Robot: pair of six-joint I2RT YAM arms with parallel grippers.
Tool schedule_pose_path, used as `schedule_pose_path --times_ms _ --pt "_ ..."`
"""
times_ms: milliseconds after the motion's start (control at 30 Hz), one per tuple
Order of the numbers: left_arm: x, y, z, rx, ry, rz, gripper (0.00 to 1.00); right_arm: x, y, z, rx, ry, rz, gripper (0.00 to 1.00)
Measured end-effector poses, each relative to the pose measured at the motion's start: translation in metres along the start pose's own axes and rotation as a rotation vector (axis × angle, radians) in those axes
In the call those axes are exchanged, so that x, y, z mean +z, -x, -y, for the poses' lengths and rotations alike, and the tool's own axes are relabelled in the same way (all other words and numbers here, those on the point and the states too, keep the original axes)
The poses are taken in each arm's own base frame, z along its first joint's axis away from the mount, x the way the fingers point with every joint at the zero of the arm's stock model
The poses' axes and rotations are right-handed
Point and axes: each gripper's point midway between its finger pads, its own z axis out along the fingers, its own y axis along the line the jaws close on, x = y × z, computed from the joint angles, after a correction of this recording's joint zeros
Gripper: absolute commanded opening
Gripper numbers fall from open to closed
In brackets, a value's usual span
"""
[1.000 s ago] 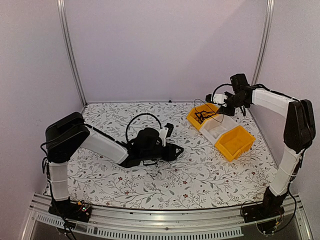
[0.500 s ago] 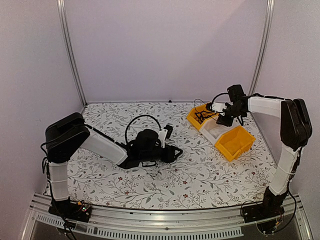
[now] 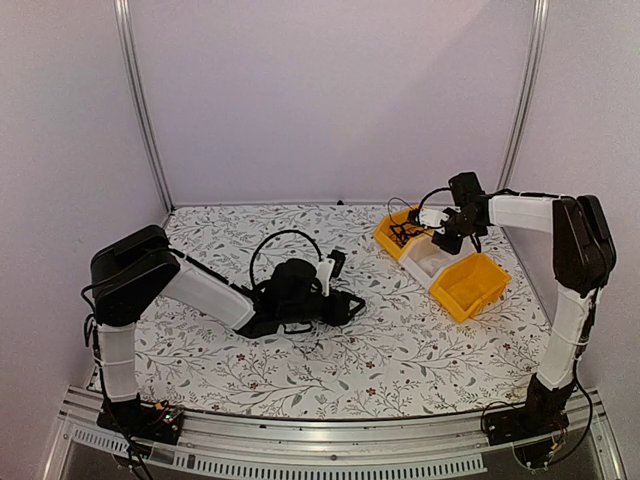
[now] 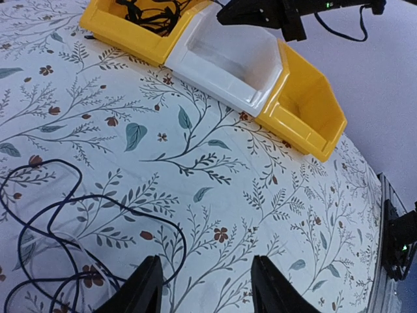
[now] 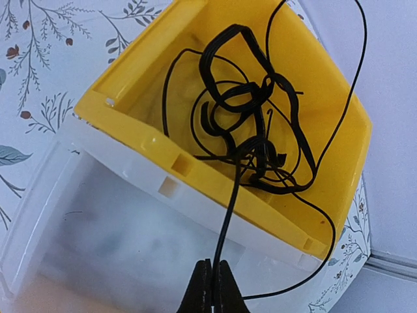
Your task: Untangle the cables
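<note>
Over the far bin, one strand pinched from the knot

Above the yellow bin (image 5: 150, 147) at the table's far right, the right gripper (image 5: 213, 282) has its fingertips pressed together on a single black strand (image 5: 228, 215) that runs straight up into the knot. Most of the cables (image 5: 254, 130) lie heaped in that bin, flat loops and thin wire crossing one another, with one long thin loop sweeping out over the rim toward the white bin (image 5: 117, 254) next door. Another thin black cord (image 4: 183, 242) curls loose on the flowered table (image 4: 215, 163) just ahead of the left gripper (image 4: 208, 290), whose fingers stand spread with nothing between them. Cords like these look feather-light and limp, likely to trail and snag rather than hold a shape. A pull on one strand may well lift the whole clump, or tighten it. A free run or an end clear of the crossings looks the better place to take hold, with a firm pinch, since so thin and smooth a wire could slip
</note>
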Motion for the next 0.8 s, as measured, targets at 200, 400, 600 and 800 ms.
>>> schedule_pose_path --times_ms 200,400,600,800 --pt "0.0 0.001 0.002 -0.001 -0.006 0.001 0.46 -0.012 0.03 0.025 -0.058 -0.077 0.045 0.0" --pt "0.0 0.001 0.002 -0.007 -0.008 -0.001 0.46 -0.006 0.061 0.063 -0.097 -0.16 0.089 0.0" --pt "0.0 0.0 0.001 -0.008 -0.006 -0.002 0.46 0.028 0.061 0.065 -0.101 -0.132 0.069 0.0" --pt "0.0 0.0 0.001 -0.008 -0.005 -0.003 0.46 0.052 0.044 0.042 -0.093 -0.046 0.023 0.16"
